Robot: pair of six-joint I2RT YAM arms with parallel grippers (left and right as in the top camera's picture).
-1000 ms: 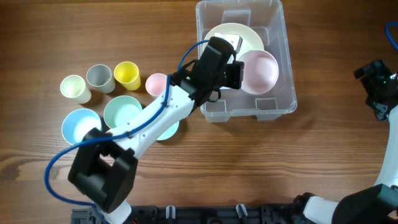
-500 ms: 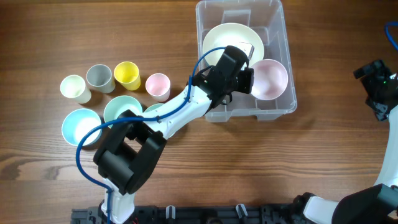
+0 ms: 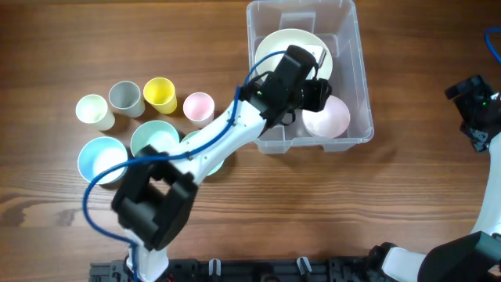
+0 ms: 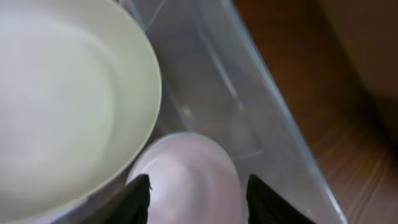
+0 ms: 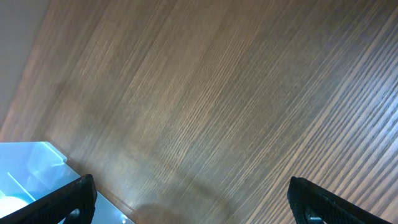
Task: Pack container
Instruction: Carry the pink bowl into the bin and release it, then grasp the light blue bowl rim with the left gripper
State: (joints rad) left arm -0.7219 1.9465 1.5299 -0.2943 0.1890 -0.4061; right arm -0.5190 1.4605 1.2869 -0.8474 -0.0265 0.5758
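The container [image 3: 362, 74] sat on the far part of the table [image 3: 78, 39], long axis running away from the robot, with the left gripper [image 3: 315, 94] inside it. Its jaws stood open, gripping nothing I could see, and the pink bowl [image 4: 186, 180] lay just beneath and between them, beside the cream bowl [image 4: 62, 106]. The right gripper [image 5: 189, 199] hung well aside, jaws wide and empty

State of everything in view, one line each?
container: open, no lid, upright
cream bowl: upright, inside container
pink bowl: inside container
left gripper: open, above pink bowl
right gripper: open, empty
cream cup, grey cup, yellow cup, pink cup: upright, empty, on table
blue bowl, green bowl: upright, empty, on table
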